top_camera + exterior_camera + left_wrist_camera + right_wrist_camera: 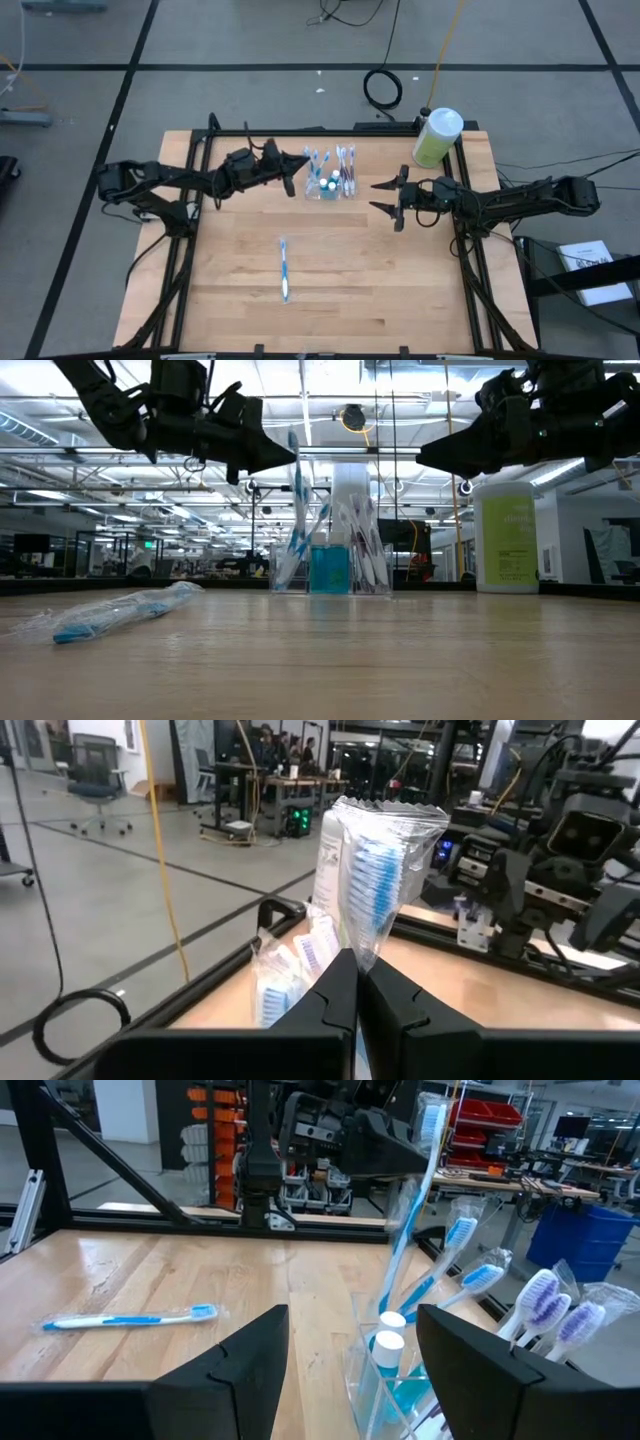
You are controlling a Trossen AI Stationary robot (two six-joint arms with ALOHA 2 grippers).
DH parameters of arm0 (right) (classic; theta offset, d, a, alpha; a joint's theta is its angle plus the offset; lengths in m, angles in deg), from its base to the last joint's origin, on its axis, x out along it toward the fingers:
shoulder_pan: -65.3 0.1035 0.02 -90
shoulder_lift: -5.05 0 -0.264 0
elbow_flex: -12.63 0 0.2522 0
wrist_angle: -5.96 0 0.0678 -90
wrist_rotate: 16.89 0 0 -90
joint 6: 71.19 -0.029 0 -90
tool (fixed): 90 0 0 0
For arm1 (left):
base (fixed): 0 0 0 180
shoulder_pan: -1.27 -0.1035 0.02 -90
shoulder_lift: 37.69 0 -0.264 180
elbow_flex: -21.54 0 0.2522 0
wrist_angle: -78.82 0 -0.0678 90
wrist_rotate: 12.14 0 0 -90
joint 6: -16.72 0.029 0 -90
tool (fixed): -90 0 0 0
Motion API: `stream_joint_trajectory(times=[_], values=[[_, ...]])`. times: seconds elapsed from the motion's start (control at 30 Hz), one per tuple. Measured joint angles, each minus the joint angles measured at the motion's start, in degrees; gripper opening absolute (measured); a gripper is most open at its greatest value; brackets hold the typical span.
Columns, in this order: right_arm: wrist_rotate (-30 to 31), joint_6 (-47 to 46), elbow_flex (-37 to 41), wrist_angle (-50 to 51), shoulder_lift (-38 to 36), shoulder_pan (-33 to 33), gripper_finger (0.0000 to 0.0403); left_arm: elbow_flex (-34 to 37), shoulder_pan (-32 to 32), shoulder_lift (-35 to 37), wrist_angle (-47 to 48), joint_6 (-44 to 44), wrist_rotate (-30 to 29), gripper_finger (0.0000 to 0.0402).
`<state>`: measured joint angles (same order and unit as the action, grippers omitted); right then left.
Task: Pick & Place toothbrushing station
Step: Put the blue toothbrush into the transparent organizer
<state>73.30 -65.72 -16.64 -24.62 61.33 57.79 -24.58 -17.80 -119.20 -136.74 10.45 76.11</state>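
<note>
station: we saw the clear tray (331, 187) upright near the table's (330, 290) far edge, about midway between its left and right edges, packed with wrapped brushes and small blue bottles.
left gripper: left gripper (301, 172) was pinched tight on a wrapped brush (368, 870), at the tray's left side; in the low view the brush (296, 510) stood nearly upright, lower end down in the tray.
right gripper: right gripper (379, 196) hung jaws wide, empty, just right of the tray and above the wood, aimed at it.
loose brush: one wrapped brush (284, 269) lay flat on the table, nearer the front edge, well apart from the tray.
bottle: green bottle (436, 137) stood at the far right corner, clear of the work.
step (our guess): seating the held brush in the tray; we couldn't tell if its base had bottomed out.
how to do it well: we judged the brush should go straight down, no sideways drag, since the tray looked light and tippy; let go only once the brush leaned on the others.
risk: crinkly wrap could cling to the fingers on release and lift the brush back out; a slow pull-away straight up would suit.
right arm advice: we'd keep it off the tray so it didn't nudge it.
</note>
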Motion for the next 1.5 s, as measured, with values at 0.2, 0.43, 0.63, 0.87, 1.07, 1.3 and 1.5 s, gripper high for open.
stream_joint_trajectory(times=[0.2, 0.43, 0.63, 0.87, 1.07, 1.3, 1.5], values=[[0.0, 0.18, 0.0, 0.25, 0.01, -0.02, 0.0212, 0.0, -0.04, 0.04, 0.99, -0.09, -1.31, 0.0005], [0.0, 0.19, 0.0, 0.29, 0.01, -0.02, 0.0212, 0.0, 0.12, 0.08, 3.64, -1.82, -1.3, 0.0005], [0.0, 0.16, 0.0, 0.29, 0.0, -0.02, 0.0212, 0.0, 0.48, 0.09, 4.24, -1.78, -1.28, 0.0003], [0.0, 0.16, 0.0, 0.28, 0.0, -0.02, 0.0212, 0.0, 0.46, 0.09, 4.68, -2.92, -1.31, 0.0004], [0.01, 0.16, 0.0, 0.27, 0.01, -0.02, 0.0212, 0.0, 0.46, 0.09, 5.88, -2.86, -1.31, 0.0003], [0.01, -0.03, 0.0, 0.25, 0.01, -0.02, 0.0212, 0.0, 0.46, 0.09, 5.9, -2.89, -1.31, 0.0003], [0.02, -0.04, 0.0, 0.25, -0.01, -0.02, 0.0212, 0.0, 0.46, 0.09, 5.88, -2.97, -1.28, 0.0003]])
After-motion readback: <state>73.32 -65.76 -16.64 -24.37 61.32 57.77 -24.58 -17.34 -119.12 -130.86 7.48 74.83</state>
